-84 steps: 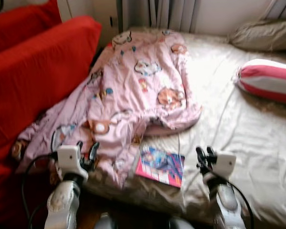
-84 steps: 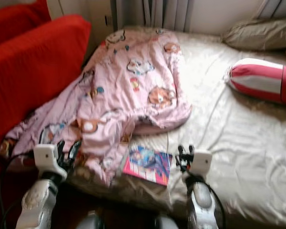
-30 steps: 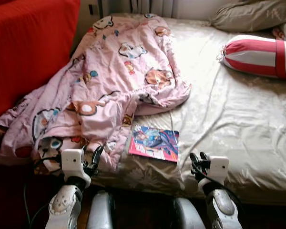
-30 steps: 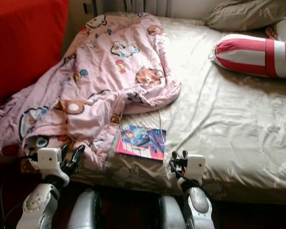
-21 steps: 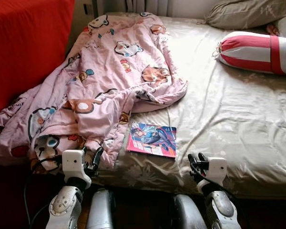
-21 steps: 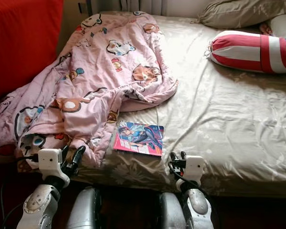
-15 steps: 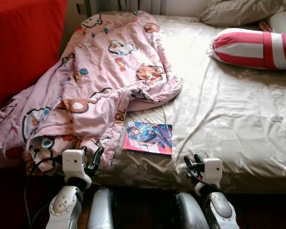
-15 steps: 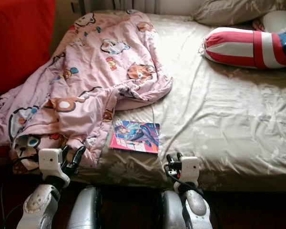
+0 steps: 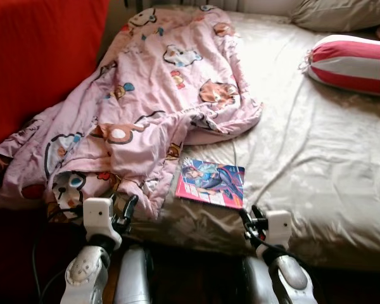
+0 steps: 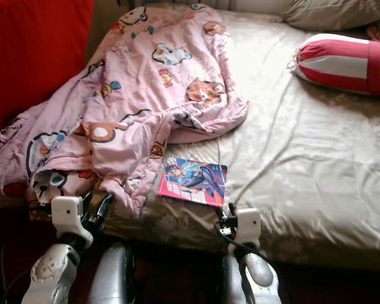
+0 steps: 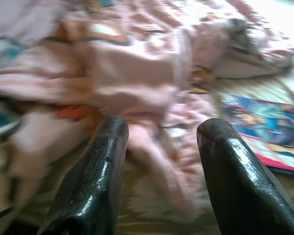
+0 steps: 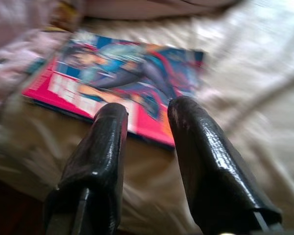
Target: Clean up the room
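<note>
I have the right gripper (image 10: 227, 218) low at the near edge of the bed (image 10: 316, 164), fingers parted a little with nothing between them. The comic book (image 10: 194, 180) lies flat on the beige sheet just beyond the fingertips, near but not touching as far as I can tell. In the right wrist view the book (image 12: 117, 81) sits just past the two black fingers (image 12: 105, 147), its pink edge towards me; that view is blurred, so cover detail is unreadable.

My left gripper (image 9: 123, 212) is also at the bed's near edge, fingers spread wide and empty, facing the hanging corner of the pink cartoon blanket (image 9: 152, 107). That blanket is rumpled over the left half of the bed; its lower fold lies just beside the book's left side. Whether it overlaps the book I can't tell.

A red-and-white striped bolster (image 10: 342, 63) lies far right, cut off by the frame edge. A beige pillow (image 10: 332, 14) behind it is cropped too. A red sofa (image 9: 31, 63) stands to the left.
</note>
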`<state>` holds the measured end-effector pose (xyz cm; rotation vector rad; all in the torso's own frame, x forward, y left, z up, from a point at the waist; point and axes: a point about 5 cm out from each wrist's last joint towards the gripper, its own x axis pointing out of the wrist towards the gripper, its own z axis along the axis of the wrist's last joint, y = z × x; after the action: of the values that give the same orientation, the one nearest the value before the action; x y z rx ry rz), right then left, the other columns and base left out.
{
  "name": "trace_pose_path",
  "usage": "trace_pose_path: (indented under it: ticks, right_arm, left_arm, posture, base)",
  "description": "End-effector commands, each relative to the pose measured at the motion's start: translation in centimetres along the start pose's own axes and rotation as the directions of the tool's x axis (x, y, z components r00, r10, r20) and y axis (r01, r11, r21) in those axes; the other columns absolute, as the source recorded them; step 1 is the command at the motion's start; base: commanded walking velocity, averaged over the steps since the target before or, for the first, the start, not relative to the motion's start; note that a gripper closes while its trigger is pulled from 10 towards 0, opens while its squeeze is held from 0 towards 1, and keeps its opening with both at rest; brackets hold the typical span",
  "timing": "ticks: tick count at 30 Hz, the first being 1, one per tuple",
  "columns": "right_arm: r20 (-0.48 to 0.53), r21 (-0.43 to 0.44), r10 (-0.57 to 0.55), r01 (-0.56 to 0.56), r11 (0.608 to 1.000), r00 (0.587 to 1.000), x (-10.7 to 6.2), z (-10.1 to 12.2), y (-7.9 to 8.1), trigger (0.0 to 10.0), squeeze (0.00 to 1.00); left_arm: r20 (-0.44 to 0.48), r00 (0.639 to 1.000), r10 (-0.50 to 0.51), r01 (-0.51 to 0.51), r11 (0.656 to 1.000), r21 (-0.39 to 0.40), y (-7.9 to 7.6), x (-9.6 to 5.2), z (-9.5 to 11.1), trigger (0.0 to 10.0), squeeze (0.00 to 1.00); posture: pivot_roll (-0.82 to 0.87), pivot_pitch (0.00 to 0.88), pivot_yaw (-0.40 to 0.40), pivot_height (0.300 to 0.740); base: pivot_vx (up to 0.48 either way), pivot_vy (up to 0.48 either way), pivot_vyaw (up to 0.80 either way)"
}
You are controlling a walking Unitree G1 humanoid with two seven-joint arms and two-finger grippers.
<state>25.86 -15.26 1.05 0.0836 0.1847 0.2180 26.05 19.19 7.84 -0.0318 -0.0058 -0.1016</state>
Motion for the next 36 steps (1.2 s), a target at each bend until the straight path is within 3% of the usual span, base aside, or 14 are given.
trace_pose_path:
  ticks: [1, 14, 20, 36]
  right_arm:
    - [-0.01, 0.016, 0.019, -0.018, 1.0, 1.0, 0.0, -0.3, 0.6, 10.0, 0.0]
    - [0.008, 0.071, -0.046, 0.045, 0.996, 0.999, 0.4, 0.1, -0.2, 10.0, 0.0]
    - [0.007, 0.146, -0.119, 0.117, 0.982, 0.993, 1.3, 0.7, -0.8, 10.0, 0.0]
    - [-0.086, 0.186, -0.176, 0.189, 0.964, 0.981, 4.2, 1.3, -0.2, 10.0, 0.0]
  left_arm:
    - [-0.023, 1.0, 0.003, -0.003, 1.0, 0.004, 0.3, -0.4, -0.3, 10.0, 0.0]
    - [-0.021, 1.0, -0.004, 0.004, 1.0, 0.004, 0.2, -0.5, -0.2, 10.0, 0.0]
    - [-0.02, 1.0, -0.011, 0.011, 1.0, 0.009, 0.1, -0.5, -0.1, 10.0, 0.0]
    - [0.009, 0.999, -0.052, 0.051, 0.999, 0.019, -0.7, 1.5, 1.0, 10.0, 0.0]
  posture:
    - [0.06, 0.194, -0.047, 0.586]
    - [0.05, 0.2, -0.043, 0.586]
    - [0.06, 0.212, -0.04, 0.586]
    - [0.11, 0.272, -0.029, 0.586]
  base:
    - [0.27, 0.0, 0.0]
    - [0.293, 0.0, 0.0]
    - [0.0, 0.0, 0.0]
    - [0.0, 0.0, 0.0]
